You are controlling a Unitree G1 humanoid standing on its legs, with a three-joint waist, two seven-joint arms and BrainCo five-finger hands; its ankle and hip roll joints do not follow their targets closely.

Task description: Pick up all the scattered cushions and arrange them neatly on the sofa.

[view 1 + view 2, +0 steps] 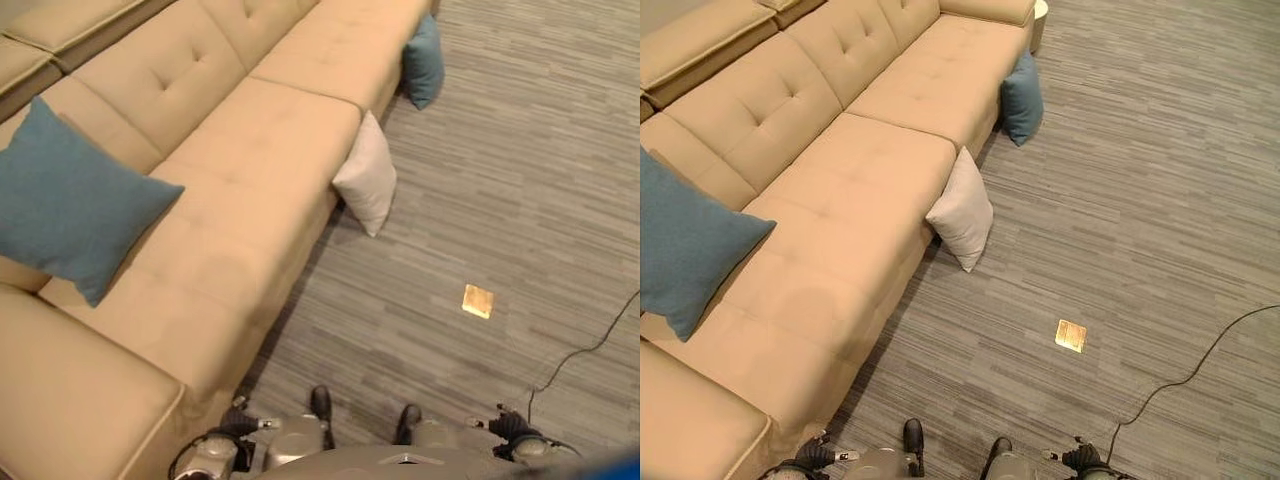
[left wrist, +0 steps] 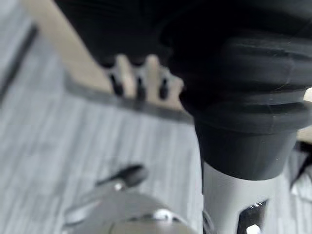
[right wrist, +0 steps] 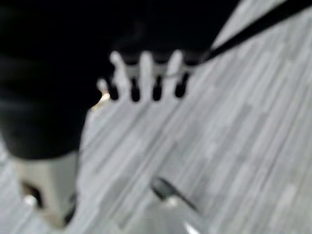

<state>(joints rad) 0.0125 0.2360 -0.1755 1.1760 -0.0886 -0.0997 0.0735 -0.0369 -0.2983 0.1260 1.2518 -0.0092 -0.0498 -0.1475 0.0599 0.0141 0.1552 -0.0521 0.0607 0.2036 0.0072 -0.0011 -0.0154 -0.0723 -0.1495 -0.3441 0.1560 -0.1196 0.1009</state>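
Both hands hung empty. In the left wrist view the left hand (image 2: 139,78) held its fingers straight beside the sofa's edge; in the right wrist view the right hand (image 3: 146,75) was spread above the floor. In the left eye view, one blue cushion (image 1: 65,200) sat on the sofa (image 1: 250,170) at left; a white cushion (image 1: 367,180) at centre and another blue one (image 1: 424,62) at the top were on the carpet, so I'd say two remained.

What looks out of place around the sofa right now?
Two cushions are on the floor, propped against the sofa front: a white cushion and, farther along, a blue cushion. Another blue one sits tilted on the seat.
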